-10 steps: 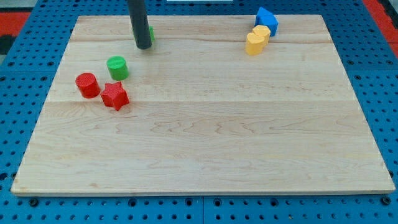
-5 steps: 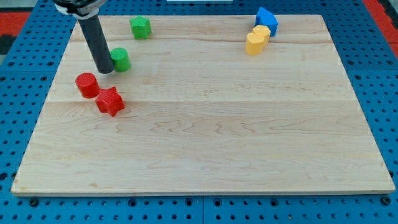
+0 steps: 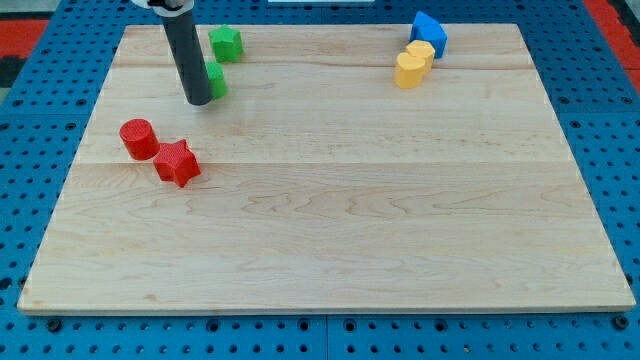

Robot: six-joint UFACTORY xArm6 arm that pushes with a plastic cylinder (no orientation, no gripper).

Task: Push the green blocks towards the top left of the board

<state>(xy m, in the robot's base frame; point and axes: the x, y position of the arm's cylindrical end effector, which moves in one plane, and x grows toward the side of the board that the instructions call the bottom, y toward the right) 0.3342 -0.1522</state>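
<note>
My tip (image 3: 199,100) rests on the wooden board (image 3: 330,200) in its upper left part. A green cylinder block (image 3: 215,79) sits just right of the rod, touching it and partly hidden by it. A second green block (image 3: 226,43), of an angular shape, lies a little above it near the top edge.
A red cylinder (image 3: 138,139) and a red star block (image 3: 177,163) lie below and left of my tip. Two yellow blocks (image 3: 413,63) and two blue blocks (image 3: 428,32) sit together at the top right. Blue pegboard surrounds the board.
My tip moved from the upper green block down left to the green cylinder, then up and right, pushing the cylinder up towards the other green block. The red star shifted slightly left.
</note>
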